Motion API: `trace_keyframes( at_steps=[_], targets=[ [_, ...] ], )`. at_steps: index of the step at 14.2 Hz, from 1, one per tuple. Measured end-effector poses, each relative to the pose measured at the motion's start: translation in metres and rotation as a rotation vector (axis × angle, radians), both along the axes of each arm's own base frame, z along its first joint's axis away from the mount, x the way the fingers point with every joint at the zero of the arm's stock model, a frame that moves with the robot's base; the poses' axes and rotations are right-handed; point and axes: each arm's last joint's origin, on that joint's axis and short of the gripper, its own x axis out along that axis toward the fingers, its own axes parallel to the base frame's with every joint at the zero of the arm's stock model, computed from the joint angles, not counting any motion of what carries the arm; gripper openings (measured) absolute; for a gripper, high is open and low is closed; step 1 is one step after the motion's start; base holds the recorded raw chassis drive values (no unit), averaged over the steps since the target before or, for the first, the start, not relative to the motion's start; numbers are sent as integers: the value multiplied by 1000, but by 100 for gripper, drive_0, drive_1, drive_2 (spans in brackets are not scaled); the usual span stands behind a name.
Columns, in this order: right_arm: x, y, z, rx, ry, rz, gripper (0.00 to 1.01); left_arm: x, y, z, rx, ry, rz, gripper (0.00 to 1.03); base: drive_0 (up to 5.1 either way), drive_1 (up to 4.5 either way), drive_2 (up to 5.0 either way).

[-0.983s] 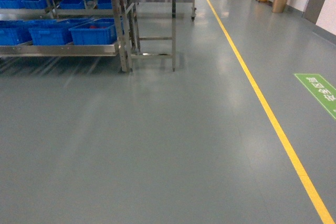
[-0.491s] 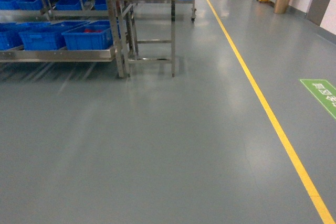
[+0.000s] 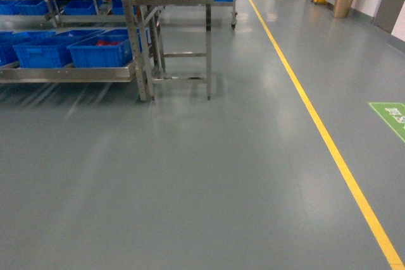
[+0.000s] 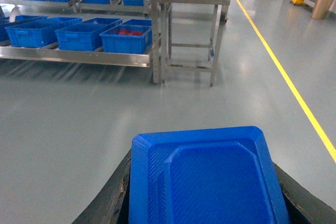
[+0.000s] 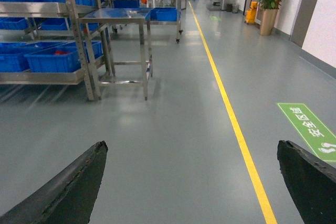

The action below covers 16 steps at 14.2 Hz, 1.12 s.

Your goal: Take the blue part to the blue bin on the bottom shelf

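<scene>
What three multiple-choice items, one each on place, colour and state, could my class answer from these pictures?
1. Where do the blue bins sit?
A on the bottom shelf
B on the floor
C on the small table

2. What colour is the floor line?
A white
B yellow
C red

3. How is the right gripper?
A shut on a bin
B holding a blue part
C open and empty

Answers: 1 A, they rest on the low steel shelf; 2 B, the stripe is yellow; 3 C, the fingers stand wide apart over bare floor.

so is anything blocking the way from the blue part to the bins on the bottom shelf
Nothing visible does. The left gripper holds the blue part, and only bare grey floor lies between it and the blue bins on the bottom shelf.
</scene>
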Motion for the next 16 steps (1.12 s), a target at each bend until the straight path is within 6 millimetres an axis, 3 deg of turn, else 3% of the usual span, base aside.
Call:
trace_keyframes(
  at_steps=[16],
  targets=[
    [0,0,0,0,-2,0,98,0,0,0,0,2,0,44,1,425,-424]
  ],
)
